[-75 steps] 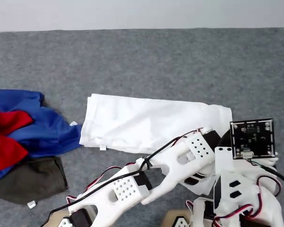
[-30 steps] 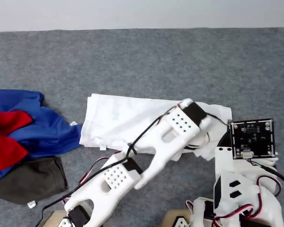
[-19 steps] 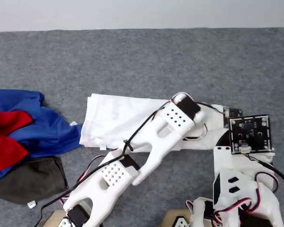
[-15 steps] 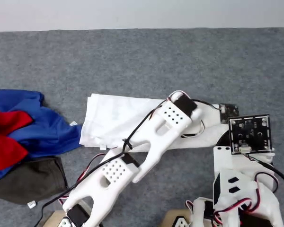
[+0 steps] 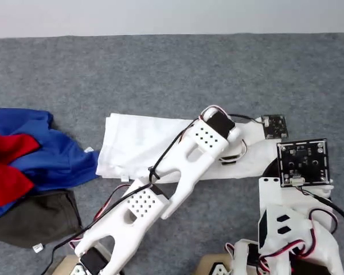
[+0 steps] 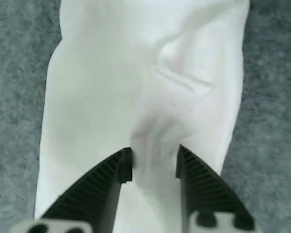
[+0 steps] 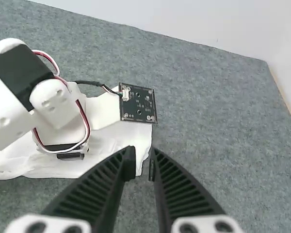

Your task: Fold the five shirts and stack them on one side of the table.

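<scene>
This looks to me like a robotics lab or a maker's test bench rather than a home. The counter (image 5: 160,69) I work at is covered in grey, felt-like carpet and backs onto a bare white wall (image 5: 160,17). My arms (image 5: 143,209) are plain white plastic shells (the printed sort, by the look of them). Red, black and white wires (image 7: 47,63) run loose along the outside, and a bare circuit board (image 5: 304,163) sits uncovered at one wrist.

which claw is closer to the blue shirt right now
Left. The left claw is open over the white shirt near its end away from the blue shirt; the right claw is at that end's edge, farther off.
</scene>
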`<action>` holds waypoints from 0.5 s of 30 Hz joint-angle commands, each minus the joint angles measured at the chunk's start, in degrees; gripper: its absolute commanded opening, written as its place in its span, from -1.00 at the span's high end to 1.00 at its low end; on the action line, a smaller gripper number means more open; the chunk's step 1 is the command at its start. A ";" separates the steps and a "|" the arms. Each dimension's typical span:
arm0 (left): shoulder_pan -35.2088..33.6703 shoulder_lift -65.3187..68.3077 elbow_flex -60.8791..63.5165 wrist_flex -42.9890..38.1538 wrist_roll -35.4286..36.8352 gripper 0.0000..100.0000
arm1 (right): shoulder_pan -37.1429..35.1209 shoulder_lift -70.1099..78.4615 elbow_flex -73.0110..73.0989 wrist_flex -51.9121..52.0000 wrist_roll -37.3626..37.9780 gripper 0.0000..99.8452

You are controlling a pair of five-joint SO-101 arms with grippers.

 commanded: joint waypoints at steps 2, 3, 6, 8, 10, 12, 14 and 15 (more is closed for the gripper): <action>-2.11 -0.88 -5.23 1.23 1.14 0.66 | -0.22 -0.13 -0.26 -0.75 -0.18 0.87; -2.46 -0.97 -5.58 1.23 1.14 0.66 | -0.22 -0.13 -0.26 -0.75 -0.18 0.87; -3.96 -1.14 -5.67 1.23 1.14 0.66 | -0.22 -0.13 -0.26 -0.75 -0.18 0.87; -5.19 -1.14 -5.67 1.23 1.23 0.66 | -0.22 -0.13 -0.26 -0.75 -0.18 0.87; -6.15 -1.14 -5.85 1.23 2.11 0.66 | -0.22 -0.13 -0.26 -0.75 -0.26 0.87; -6.68 -1.32 -5.93 1.23 2.90 0.66 | -0.22 -0.13 -0.26 -0.75 -0.26 0.87; -6.59 -2.55 -6.99 3.43 2.99 0.66 | -0.22 -0.13 -0.26 -0.75 -0.26 0.87; -6.24 -3.60 -7.69 4.75 3.69 0.66 | -0.13 -0.13 -0.26 -0.75 -0.35 0.87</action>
